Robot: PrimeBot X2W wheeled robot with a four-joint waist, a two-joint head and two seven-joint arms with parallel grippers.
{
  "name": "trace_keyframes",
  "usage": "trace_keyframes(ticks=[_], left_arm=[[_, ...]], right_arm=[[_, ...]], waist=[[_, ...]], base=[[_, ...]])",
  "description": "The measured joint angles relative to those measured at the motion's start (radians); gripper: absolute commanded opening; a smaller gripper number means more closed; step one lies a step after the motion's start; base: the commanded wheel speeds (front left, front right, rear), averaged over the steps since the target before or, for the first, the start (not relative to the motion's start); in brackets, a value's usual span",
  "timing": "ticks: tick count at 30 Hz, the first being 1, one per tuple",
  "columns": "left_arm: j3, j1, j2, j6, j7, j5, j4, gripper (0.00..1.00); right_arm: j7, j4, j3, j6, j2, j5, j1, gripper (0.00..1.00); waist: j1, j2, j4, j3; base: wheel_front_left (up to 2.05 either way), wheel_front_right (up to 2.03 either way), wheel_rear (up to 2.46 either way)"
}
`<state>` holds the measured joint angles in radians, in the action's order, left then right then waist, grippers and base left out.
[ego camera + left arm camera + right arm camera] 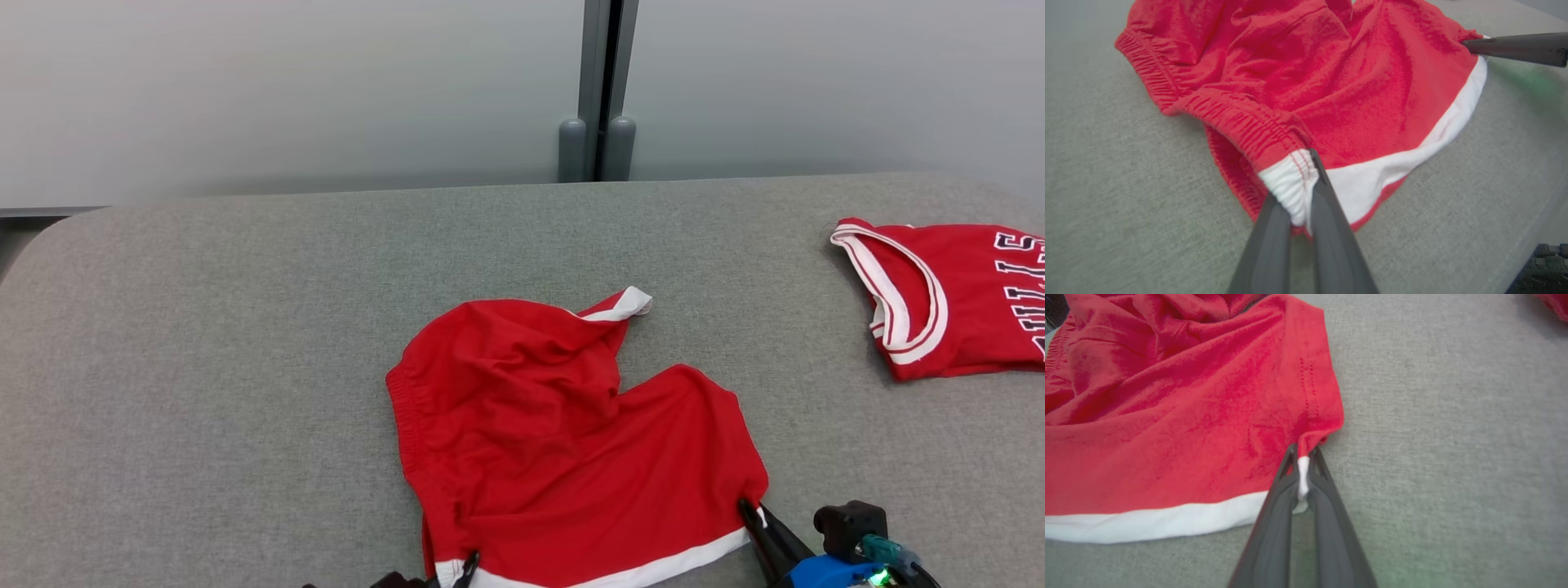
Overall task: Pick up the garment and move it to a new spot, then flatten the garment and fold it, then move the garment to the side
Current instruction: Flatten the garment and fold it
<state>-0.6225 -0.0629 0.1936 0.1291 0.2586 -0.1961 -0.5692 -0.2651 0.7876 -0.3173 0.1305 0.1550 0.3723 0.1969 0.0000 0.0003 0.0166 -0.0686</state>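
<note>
The garment (563, 441) is a pair of red shorts with a white side stripe, rumpled, its near edge held up off the grey surface. My left gripper (468, 566) is shut on the waistband's near corner, at the white stripe; in the left wrist view its fingers (1327, 204) pinch bunched white and red cloth (1290, 179). My right gripper (749, 510) is shut on the leg hem's near corner, where a fold of white cloth (1303, 477) sits between the closed fingers (1274, 522). The right gripper's dark finger (1515, 47) also shows in the left wrist view.
A second red garment, a jersey with white trim and lettering (947, 298), lies at the far right of the grey padded surface (245, 327). A pale wall with a grey post (600, 98) stands behind. Bare grey surface lies left of the shorts.
</note>
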Motion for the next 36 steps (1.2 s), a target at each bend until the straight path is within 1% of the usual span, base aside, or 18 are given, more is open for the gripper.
trace_keyframes(ticks=[2, 5, 8, 12, 14, 17, 18, 21, 24, 30, 36], left_arm=[[0.003, 0.000, -0.002, 0.000, 0.000, -0.026, 0.026, 0.00], [0.013, 0.003, -0.002, 0.000, 0.002, -0.056, 0.087, 0.00], [0.036, 0.005, 0.000, 0.000, 0.003, -0.068, 0.193, 0.00], [0.065, 0.001, 0.015, 0.000, 0.003, -0.068, 0.323, 0.00], [0.090, -0.043, 0.022, 0.000, 0.003, -0.067, 0.393, 0.00], [0.119, -0.127, 0.023, 0.000, 0.003, -0.068, 0.420, 0.00], [0.135, -0.199, 0.023, 0.000, 0.003, -0.071, 0.421, 0.00], [0.148, -0.335, 0.026, 0.000, 0.003, -0.078, 0.401, 0.00], [0.156, -0.485, 0.032, 0.000, 0.003, -0.096, 0.356, 0.00], [0.165, -0.819, 0.044, 0.000, 0.003, -0.153, 0.231, 0.00], [0.158, -1.118, 0.027, 0.000, 0.003, -0.174, 0.120, 0.00]], right_arm=[[0.001, -0.032, -0.004, 0.000, 0.002, 0.002, -0.009, 0.00], [0.001, -0.115, 0.007, 0.000, 0.012, 0.013, -0.040, 0.00], [0.001, -0.223, 0.013, 0.000, 0.021, 0.008, -0.067, 0.00], [0.001, -0.362, 0.043, 0.000, 0.034, 0.000, -0.065, 0.00], [0.001, -0.428, 0.047, 0.000, 0.039, 0.000, -0.023, 0.00], [0.001, -0.453, 0.043, 0.000, 0.050, 0.007, 0.060, 0.00], [0.001, -0.458, 0.044, 0.000, 0.055, 0.010, 0.129, 0.00], [0.001, -0.447, 0.043, 0.000, 0.056, 0.029, 0.260, 0.00], [0.001, -0.397, 0.028, 0.000, 0.066, 0.032, 0.406, 0.00], [0.002, -0.239, -0.011, 0.000, 0.087, 0.075, 0.736, 0.00], [0.003, -0.098, -0.022, 0.000, 0.086, 0.134, 1.025, 0.00]], waist=[[0.0000, 0.0000, 0.004, 0.002], [0.0000, 0.0000, 0.008, 0.002], [0.0000, 0.0000, 0.000, -0.006], [0.0000, 0.0000, -0.017, -0.025], [0.0000, 0.0000, -0.028, -0.043], [0.0000, 0.0000, -0.039, -0.064], [0.0001, 0.0000, -0.044, -0.081], [0.0001, 0.0000, -0.052, -0.115], [0.0002, 0.0000, -0.062, -0.160], [0.0004, 0.0001, -0.079, -0.266], [0.0004, 0.0001, -0.081, -0.359]], base=[[0.00, 0.00, 0.00], [0.00, 0.00, 0.00], [0.00, 0.00, 0.00], [0.00, 0.00, 0.00], [0.00, 0.00, 0.00], [0.00, 0.00, 0.00], [0.00, 0.00, 0.00], [0.00, 0.00, 0.00], [0.00, 0.00, 0.00], [0.00, 0.00, 0.00], [0.00, 0.00, 0.00]])
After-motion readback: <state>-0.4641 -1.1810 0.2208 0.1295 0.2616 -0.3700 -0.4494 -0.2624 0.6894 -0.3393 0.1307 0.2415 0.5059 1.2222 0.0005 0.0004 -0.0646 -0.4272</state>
